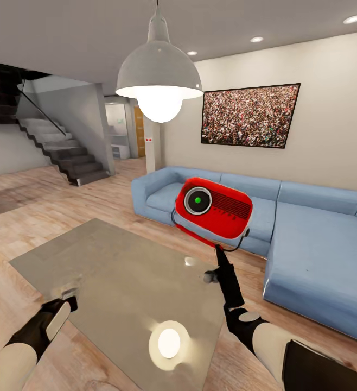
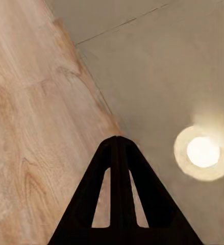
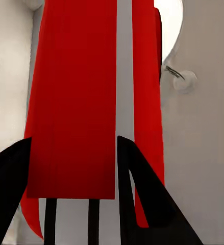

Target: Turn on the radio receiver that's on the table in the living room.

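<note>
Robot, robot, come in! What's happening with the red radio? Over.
Right gripper holding radio receiver up above the table. Dial lit green. Left gripper shut, empty, by the table's edge. Nothing in the way.

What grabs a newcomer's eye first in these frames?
The red radio receiver held up in mid-air above the far edge of the glass table, in front of the blue sofa, its round dial showing a green dot. Then the big white pendant lamp hanging at top centre, mirrored as a bright spot on the tabletop.
</note>
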You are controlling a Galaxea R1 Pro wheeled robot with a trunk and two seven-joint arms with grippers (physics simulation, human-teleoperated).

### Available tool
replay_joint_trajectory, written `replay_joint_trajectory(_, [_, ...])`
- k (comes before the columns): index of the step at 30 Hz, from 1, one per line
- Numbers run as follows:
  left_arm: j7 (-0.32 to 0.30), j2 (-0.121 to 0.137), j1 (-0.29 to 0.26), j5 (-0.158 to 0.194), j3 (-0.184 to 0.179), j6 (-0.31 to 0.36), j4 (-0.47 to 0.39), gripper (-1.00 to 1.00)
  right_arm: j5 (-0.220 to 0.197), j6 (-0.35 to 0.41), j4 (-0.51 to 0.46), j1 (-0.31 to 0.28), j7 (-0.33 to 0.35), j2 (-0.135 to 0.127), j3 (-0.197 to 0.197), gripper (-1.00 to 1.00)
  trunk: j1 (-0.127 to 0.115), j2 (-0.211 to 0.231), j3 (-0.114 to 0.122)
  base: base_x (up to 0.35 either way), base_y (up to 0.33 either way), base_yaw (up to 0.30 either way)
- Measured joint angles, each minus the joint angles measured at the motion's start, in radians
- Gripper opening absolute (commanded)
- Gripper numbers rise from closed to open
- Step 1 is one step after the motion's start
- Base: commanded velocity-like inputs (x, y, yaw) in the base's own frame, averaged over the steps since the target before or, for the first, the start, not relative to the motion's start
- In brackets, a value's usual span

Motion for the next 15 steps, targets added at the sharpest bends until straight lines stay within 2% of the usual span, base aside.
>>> replay_joint_trajectory(1, [-0.047,0.002,0.002,0.001,-0.002,-0.086,0.120,-1.00,-0.043,-0.056,-0.001,0.000,0.048,0.001,-0.006,-1.00,0.000,0.000,0.000,0.000,0.000,0.000])
replay_joint_trajectory(2, [-0.086,0.003,0.003,0.000,-0.003,-0.145,0.190,-1.00,-0.068,-0.086,-0.002,0.000,0.087,0.001,-0.049,-1.00,0.000,0.000,0.000,0.000,0.000,0.000])
replay_joint_trajectory(3, [-0.126,0.004,0.004,-0.001,-0.004,-0.201,0.252,-1.00,-0.088,-0.111,-0.005,0.000,0.116,0.001,-0.088,-1.00,0.000,0.000,0.000,0.000,0.000,0.000])
replay_joint_trajectory(4, [-0.178,0.003,0.005,-0.002,-0.004,-0.276,0.334,-1.00,-0.100,-0.151,-0.012,0.000,0.164,0.002,-0.095,-1.00,0.000,0.000,0.000,0.000,0.000,0.000])
replay_joint_trajectory(5, [-0.204,0.001,0.004,-0.003,-0.006,-0.321,0.387,-1.00,-0.103,-0.189,-0.021,0.000,0.205,0.002,-0.078,-1.00,0.000,0.000,0.000,0.000,0.000,0.000])
replay_joint_trajectory(6, [-0.233,-0.003,0.005,-0.003,-0.015,-0.391,0.476,-1.00,-0.118,-0.273,-0.046,0.000,0.277,0.003,-0.052,-1.00,0.000,0.000,0.000,0.000,0.000,0.000])
replay_joint_trajectory(7, [-0.242,-0.005,0.005,-0.004,-0.027,-0.423,0.524,-1.00,-0.135,-0.313,-0.060,0.001,0.348,0.004,-0.013,-1.00,0.000,0.000,0.000,0.000,0.000,0.000])
replay_joint_trajectory(8, [-0.249,-0.008,0.007,-0.008,-0.046,-0.468,0.578,-1.00,-0.183,-0.350,-0.082,0.001,0.406,0.005,-0.001,-1.00,0.000,0.000,0.000,0.000,0.000,0.000])
replay_joint_trajectory(10, [-0.255,-0.009,0.028,-0.023,-0.063,-0.522,0.615,-1.00,-0.297,-0.382,-0.124,0.001,0.476,0.005,-0.055,-1.00,0.000,0.000,0.000,0.000,0.000,0.000])
replay_joint_trajectory(11, [-0.258,-0.009,0.054,-0.036,-0.069,-0.556,0.628,-1.00,-0.424,-0.429,-0.179,0.000,0.558,0.004,-0.075,-1.00,0.000,0.000,0.000,0.000,0.000,0.000])
replay_joint_trajectory(12, [-0.259,-0.008,0.065,-0.041,-0.072,-0.569,0.631,-1.00,-0.485,-0.455,-0.208,0.001,0.651,0.004,-0.062,-1.00,0.000,0.000,0.000,0.000,0.000,0.000])
replay_joint_trajectory(14, [-0.262,-0.009,0.081,-0.044,-0.075,-0.592,0.635,-1.00,-0.563,-0.486,-0.255,0.000,0.769,0.004,-0.028,-1.00,0.000,0.000,0.000,0.000,0.000,0.000])
replay_joint_trajectory(15, [-0.275,-0.011,0.093,-0.045,-0.075,-0.614,0.636,-1.00,-0.636,-0.498,-0.300,0.000,0.849,0.003,-0.043,-1.00,0.000,0.000,0.000,0.000,0.000,0.000])
